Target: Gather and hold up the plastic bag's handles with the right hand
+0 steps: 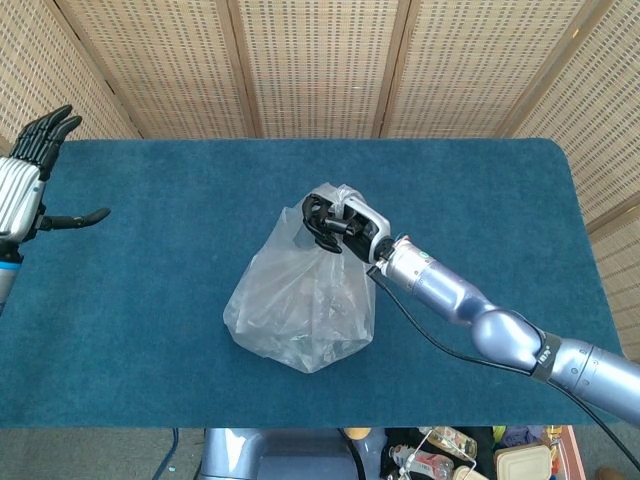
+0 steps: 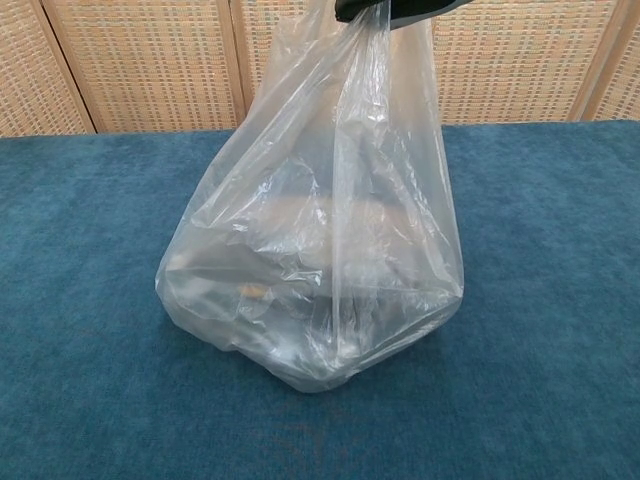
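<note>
A clear plastic bag [image 1: 300, 300] [image 2: 310, 260] stands on the blue table [image 1: 160, 300], with dim dark contents inside. Its handles [image 1: 335, 198] are bunched together at the top. My right hand [image 1: 335, 222] grips them from the right, fingers curled around the gathered plastic, holding them up above the bag. In the chest view only the underside of that hand [image 2: 395, 10] shows at the top edge. My left hand [image 1: 28, 180] is far off at the left edge of the head view, fingers spread and holding nothing.
A woven folding screen [image 1: 320, 60] stands behind the table. Below the table's front edge, at the lower right, lie some containers and clutter [image 1: 470, 455].
</note>
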Controlling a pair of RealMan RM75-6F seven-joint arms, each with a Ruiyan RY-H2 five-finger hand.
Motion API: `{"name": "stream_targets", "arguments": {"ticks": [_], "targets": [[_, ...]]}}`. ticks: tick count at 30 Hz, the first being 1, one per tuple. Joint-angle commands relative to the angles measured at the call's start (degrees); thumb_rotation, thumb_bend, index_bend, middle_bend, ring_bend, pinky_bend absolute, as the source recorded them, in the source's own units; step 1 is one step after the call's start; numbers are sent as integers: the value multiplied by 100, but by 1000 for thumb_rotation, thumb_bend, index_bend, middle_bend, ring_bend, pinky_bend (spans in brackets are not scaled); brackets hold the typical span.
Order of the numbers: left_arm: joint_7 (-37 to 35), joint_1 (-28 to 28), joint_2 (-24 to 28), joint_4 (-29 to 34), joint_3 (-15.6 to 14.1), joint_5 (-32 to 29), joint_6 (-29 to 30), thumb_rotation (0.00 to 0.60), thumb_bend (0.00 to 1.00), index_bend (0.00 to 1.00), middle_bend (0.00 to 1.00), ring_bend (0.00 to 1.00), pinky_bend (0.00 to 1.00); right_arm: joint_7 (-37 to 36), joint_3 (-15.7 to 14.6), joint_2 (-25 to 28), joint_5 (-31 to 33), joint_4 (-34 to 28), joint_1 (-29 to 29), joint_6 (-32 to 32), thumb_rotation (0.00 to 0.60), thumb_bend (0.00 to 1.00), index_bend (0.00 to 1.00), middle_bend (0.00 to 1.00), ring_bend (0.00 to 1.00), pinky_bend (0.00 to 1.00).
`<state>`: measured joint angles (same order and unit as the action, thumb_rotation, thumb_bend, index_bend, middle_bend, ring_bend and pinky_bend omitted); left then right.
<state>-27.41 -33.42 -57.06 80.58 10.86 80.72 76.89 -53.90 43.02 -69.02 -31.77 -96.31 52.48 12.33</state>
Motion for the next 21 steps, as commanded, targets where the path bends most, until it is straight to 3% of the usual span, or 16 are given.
{"name": "stream_targets", "arguments": {"ticks": [1,10,21], "targets": [[451,486,260,570,-204,-262,215,600,0,0,0,0,0,37,-194,279,282,-151,183,103,600,1000,653,842,901,927],[1372,1484,-119,1098,-593,-741,862,600,11,0,0,0,0,98,-719,1273,900,-430,797,-428,600,1000,657,860,921,963],[2159,1839,-511,1173,-744,-1213,680,600,42,0,0,0,0,-190,-958,2197,1555,-991,1559,-429,600,1000,658,861,925,967]]}}
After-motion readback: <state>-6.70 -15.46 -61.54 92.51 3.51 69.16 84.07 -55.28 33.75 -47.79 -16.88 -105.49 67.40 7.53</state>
